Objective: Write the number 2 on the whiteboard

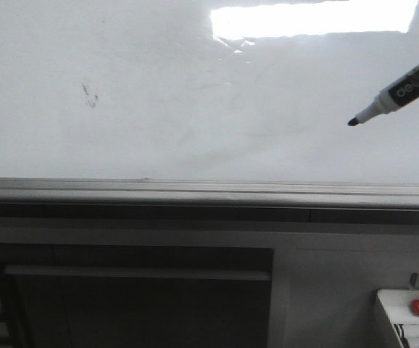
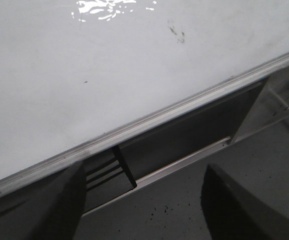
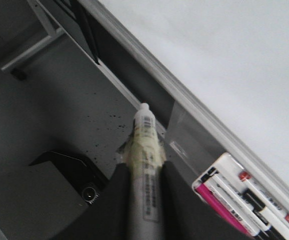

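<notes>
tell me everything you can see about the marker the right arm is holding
The marker has a dark barrel with white lettering, a pale collar and a small black tip, uncapped. It slants in from the right, tip low and aimed left at the whiteboard; whether the tip touches the board cannot be told. In the right wrist view its rear end is a white cap, yellowish tape wraps the body, and the right gripper's dark fingers clamp it from both sides.

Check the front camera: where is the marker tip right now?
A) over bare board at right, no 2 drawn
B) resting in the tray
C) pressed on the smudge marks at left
A: the marker tip sits at the right of the whiteboard, which shows no 2, only smudge marks far left.
</notes>
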You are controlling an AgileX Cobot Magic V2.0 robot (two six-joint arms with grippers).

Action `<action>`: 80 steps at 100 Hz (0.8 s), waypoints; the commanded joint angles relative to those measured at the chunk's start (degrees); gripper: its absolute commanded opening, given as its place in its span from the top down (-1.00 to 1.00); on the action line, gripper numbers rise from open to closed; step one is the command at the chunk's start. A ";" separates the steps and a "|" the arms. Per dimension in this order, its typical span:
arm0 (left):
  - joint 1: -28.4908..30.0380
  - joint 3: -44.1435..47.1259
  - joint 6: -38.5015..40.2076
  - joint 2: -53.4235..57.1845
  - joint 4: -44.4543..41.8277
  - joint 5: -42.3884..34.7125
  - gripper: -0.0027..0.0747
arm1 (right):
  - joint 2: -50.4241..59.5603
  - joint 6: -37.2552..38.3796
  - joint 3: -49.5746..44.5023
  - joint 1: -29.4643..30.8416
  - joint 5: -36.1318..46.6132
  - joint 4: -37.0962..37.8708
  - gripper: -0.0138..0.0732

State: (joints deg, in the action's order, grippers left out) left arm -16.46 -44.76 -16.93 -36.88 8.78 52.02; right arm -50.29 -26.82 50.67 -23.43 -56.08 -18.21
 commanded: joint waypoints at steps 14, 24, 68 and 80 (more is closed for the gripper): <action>0.22 -0.80 0.85 0.08 1.89 -4.48 -0.24 | -4.03 0.13 4.27 0.35 4.25 -7.60 0.71; 0.22 -0.80 0.85 0.08 1.89 -4.48 -0.24 | -8.88 0.03 10.11 1.90 0.21 -9.61 0.71; 0.22 -0.80 0.85 0.08 1.89 -4.62 -0.24 | -29.06 -5.97 33.25 7.27 -12.43 -19.28 0.71; 0.22 -0.80 0.85 0.08 1.89 -4.62 -0.24 | -32.60 -5.97 36.14 6.56 -12.21 -19.40 0.71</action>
State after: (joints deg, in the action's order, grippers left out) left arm -16.46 -44.11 -16.60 -36.88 9.53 51.15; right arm -82.30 -31.75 83.30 -16.48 -69.41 -34.81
